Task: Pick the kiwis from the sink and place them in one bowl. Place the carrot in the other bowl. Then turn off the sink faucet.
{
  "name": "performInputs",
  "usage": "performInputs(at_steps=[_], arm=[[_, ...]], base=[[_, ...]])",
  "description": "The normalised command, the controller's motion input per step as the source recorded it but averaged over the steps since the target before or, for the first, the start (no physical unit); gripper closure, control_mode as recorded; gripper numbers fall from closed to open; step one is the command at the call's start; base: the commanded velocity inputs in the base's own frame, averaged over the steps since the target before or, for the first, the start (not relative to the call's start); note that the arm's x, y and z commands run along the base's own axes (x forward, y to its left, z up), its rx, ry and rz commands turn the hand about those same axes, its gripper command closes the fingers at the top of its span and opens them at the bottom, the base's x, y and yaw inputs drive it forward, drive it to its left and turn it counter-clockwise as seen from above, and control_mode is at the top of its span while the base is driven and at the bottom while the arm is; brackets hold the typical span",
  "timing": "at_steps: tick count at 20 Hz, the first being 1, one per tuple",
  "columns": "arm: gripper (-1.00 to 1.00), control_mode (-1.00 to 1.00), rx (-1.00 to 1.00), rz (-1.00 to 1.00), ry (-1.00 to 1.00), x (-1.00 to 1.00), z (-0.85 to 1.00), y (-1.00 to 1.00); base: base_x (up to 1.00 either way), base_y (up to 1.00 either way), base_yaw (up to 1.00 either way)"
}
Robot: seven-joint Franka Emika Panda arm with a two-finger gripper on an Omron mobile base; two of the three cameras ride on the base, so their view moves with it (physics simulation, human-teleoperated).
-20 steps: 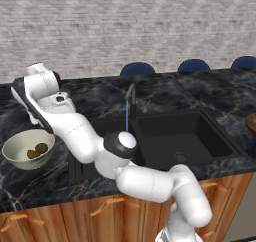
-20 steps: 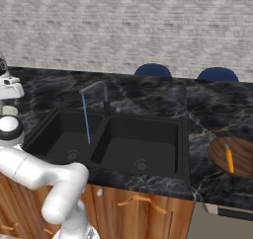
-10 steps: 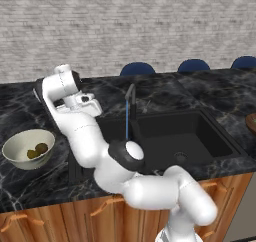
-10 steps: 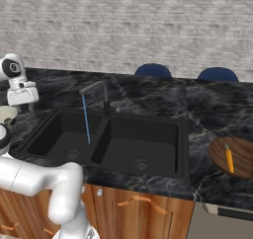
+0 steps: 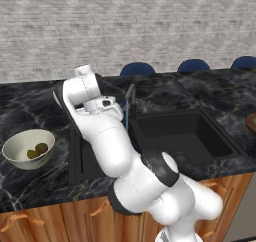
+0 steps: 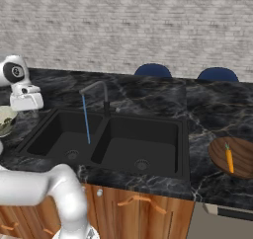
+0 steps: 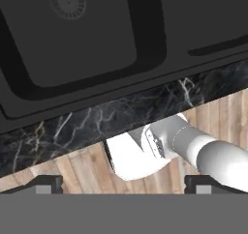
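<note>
Both kiwis, one yellow-green (image 5: 31, 154) and one brown (image 5: 42, 147), lie in the off-white bowl (image 5: 15, 145) on the counter left of the sink (image 5: 200, 117). The carrot (image 6: 229, 159) lies in the brown bowl (image 6: 243, 150) at the right. Water runs in a thin blue stream (image 6: 86, 120) from the faucet (image 6: 101, 88) into the left basin. My gripper (image 7: 125, 185) is open and holds nothing. It hangs high over the sink's left front edge, looking down at the basins and the floor. My hand (image 6: 25, 99) is between the off-white bowl (image 6: 4, 118) and the left basin.
Black marble counter (image 6: 202, 109) surrounds the sink (image 6: 148, 134). Blue chair backs (image 6: 153, 70) stand behind it against the brick wall. Wooden cabinet fronts (image 6: 143, 213) run below. My own arm (image 5: 115, 151) crosses the left basin in the left base view.
My arm has swung right from over the off-white bowl to the sink's left side. The gripper stays open and empty. Kiwis, carrot and water stream are unchanged.
</note>
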Motion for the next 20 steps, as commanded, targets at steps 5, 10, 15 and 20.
performInputs(at_steps=[5, 10, 15, 20], arm=[[-1.0, -1.0, 0.0, 0.0, -0.2, -0.33, 0.14, -0.7], [-1.0, -1.0, 0.0, 0.02, -0.23, -0.32, 0.15, -0.73], [-1.0, -1.0, 0.0, 0.07, -0.26, -0.18, 0.12, -0.84], [-1.0, -1.0, 0.02, 0.14, -0.24, -0.15, 0.14, -0.88]], base=[[0.0, 0.0, 0.0], [0.0, 0.0, 0.0], [0.0, 0.0, 0.0], [0.0, 0.0, 0.0]])
